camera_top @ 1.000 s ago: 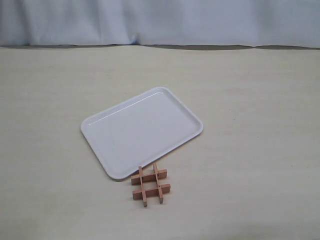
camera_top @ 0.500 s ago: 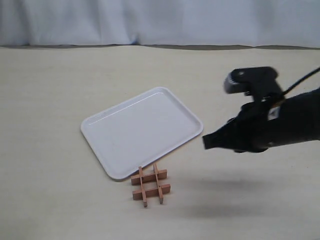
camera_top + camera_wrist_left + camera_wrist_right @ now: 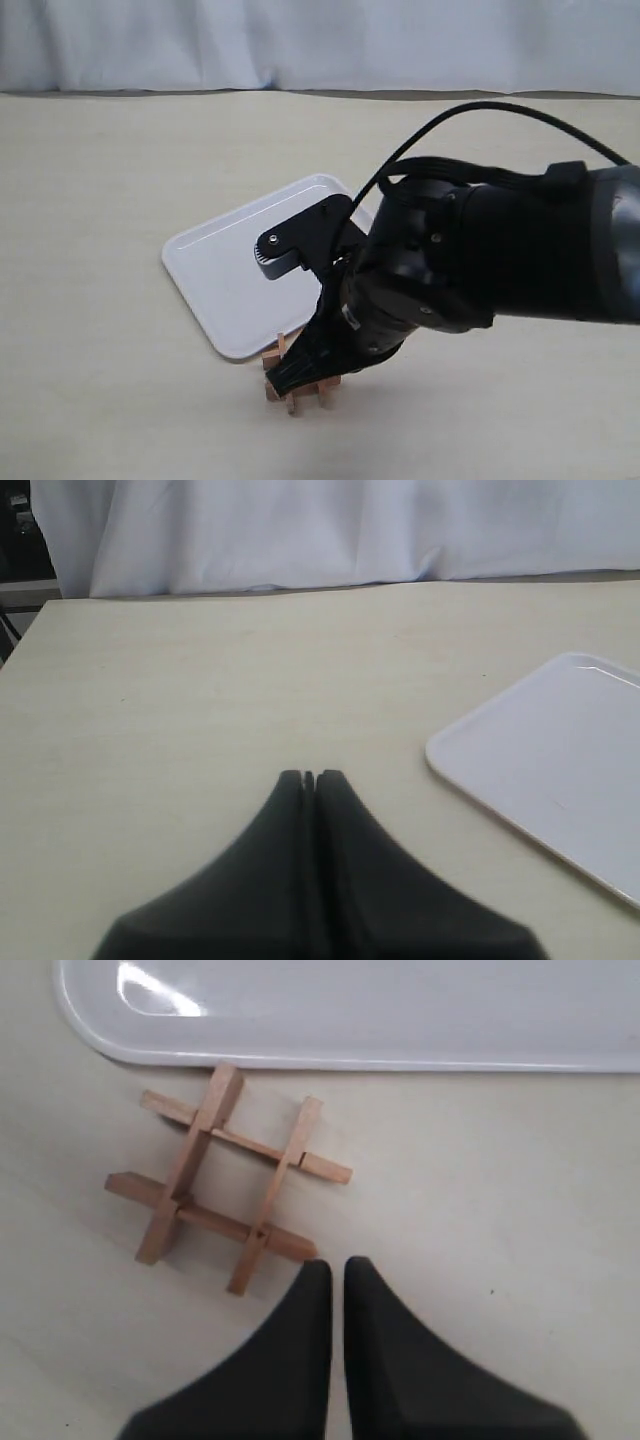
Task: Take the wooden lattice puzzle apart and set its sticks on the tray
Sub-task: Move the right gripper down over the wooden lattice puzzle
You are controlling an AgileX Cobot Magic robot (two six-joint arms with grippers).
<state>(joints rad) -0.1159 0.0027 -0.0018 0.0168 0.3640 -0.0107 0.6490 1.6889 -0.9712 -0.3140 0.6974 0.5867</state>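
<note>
The wooden lattice puzzle (image 3: 225,1175) lies flat on the table as an intact hash of four reddish-brown sticks, just off the rim of the white tray (image 3: 400,1010). My right gripper (image 3: 337,1265) hovers at the puzzle's corner, shut with only a thin slit between its fingers and nothing held. In the exterior view the right arm covers most of the puzzle (image 3: 274,359), with the right gripper (image 3: 290,376) low over it beside the tray (image 3: 215,270). My left gripper (image 3: 309,776) is shut and empty, over bare table away from the tray (image 3: 560,760).
A beige tabletop (image 3: 100,200) spreads round the tray, with a white cloth backdrop (image 3: 300,40) behind its far edge. The bulky black right arm (image 3: 480,260) reaches in from the right and hides the tray's right corner.
The right arm swept in from the right and came down over the puzzle, now covering most of it. Tray and puzzle have not moved.
</note>
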